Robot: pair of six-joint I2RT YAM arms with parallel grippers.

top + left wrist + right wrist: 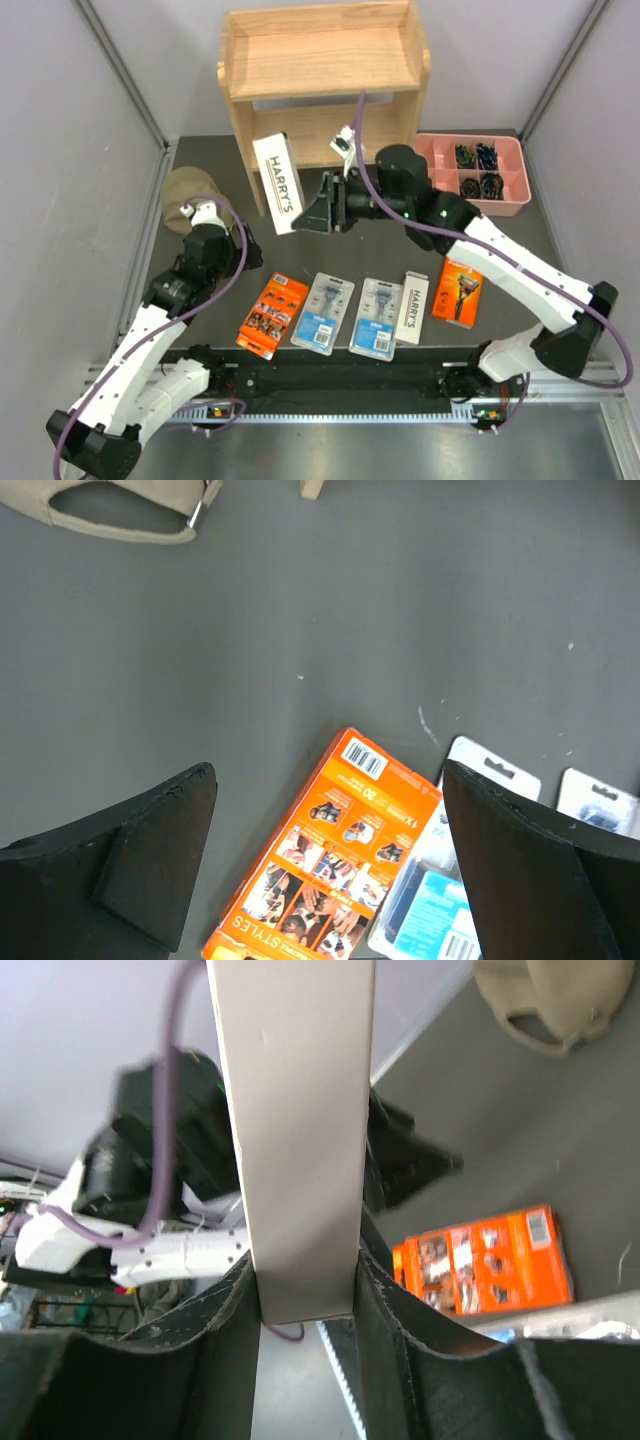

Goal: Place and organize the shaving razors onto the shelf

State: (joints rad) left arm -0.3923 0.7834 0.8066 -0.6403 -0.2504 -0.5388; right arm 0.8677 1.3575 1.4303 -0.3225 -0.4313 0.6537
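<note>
The right gripper [308,1300] is clenched on the lower end of a long white HARRY'S box [277,185], held in front of the shelf [320,70] by its left panel; whether box and shelf touch cannot be told. In the right wrist view the box runs off the top edge. The left gripper [328,770] hangs spread wide and empty over an orange pack [325,860], cut off below, and its right finger hides most of a blister pack [425,905]. A tan object [185,200] is part-covered by the left arm. The contents of the pink tray [440,150] are too small to identify.
</note>
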